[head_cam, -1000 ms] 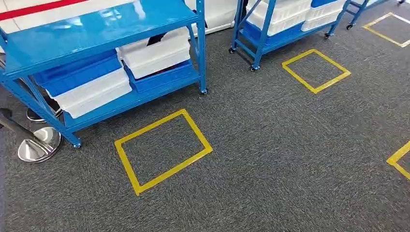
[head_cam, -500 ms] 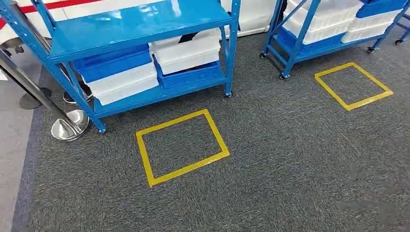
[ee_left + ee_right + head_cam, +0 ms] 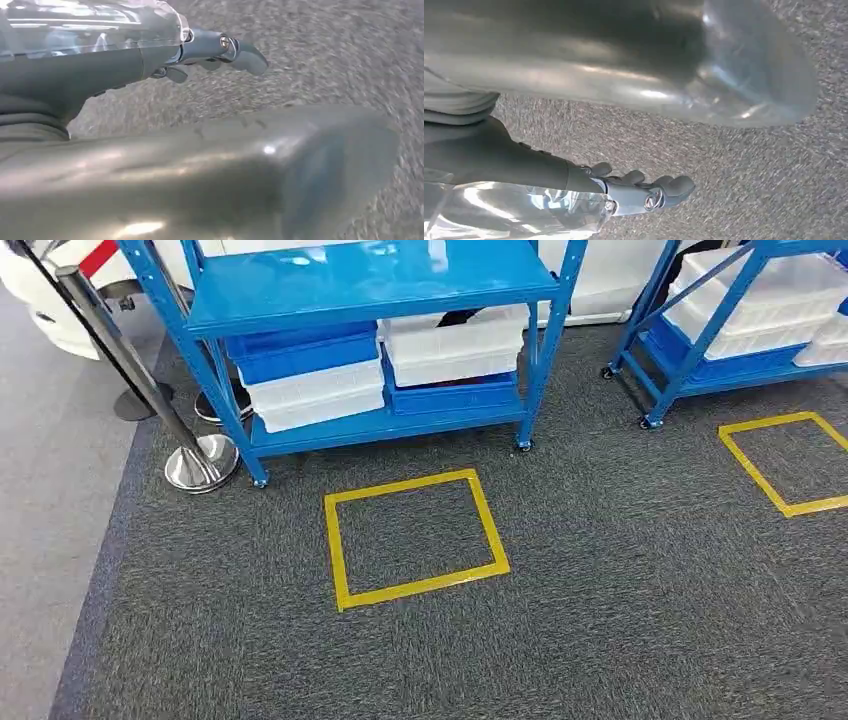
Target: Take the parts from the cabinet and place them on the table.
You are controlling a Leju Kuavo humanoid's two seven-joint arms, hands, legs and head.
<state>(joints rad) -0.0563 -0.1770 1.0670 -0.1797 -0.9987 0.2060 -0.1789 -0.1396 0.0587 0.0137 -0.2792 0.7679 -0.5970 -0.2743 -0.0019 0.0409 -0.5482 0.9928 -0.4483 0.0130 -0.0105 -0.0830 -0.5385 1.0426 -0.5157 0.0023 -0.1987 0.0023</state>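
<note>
A blue metal cabinet [image 3: 370, 285] stands ahead in the head view, its top shelf bare. On its lower shelf sit stacked bins: a blue bin [image 3: 300, 352] over a white bin [image 3: 315, 395] on the left, a white bin [image 3: 455, 345] over a blue bin [image 3: 455, 395] on the right. What the bins hold is hidden. My left hand [image 3: 200, 50] hangs over the grey carpet with fingers stretched out, holding nothing. My right hand [image 3: 634, 192] also hangs over the carpet, fingers loosely apart and empty.
A yellow tape square [image 3: 405, 485] marks the carpet in front of the cabinet. A second blue cabinet [image 3: 700, 340] with white bins stands at the right, with another tape square [image 3: 752, 470] before it. A chrome stanchion [image 3: 200, 462] stands left of the cabinet.
The camera has turned: the whole scene has shifted right in the picture and the cabinet now faces me more squarely. Nothing on the shelves has moved.
</note>
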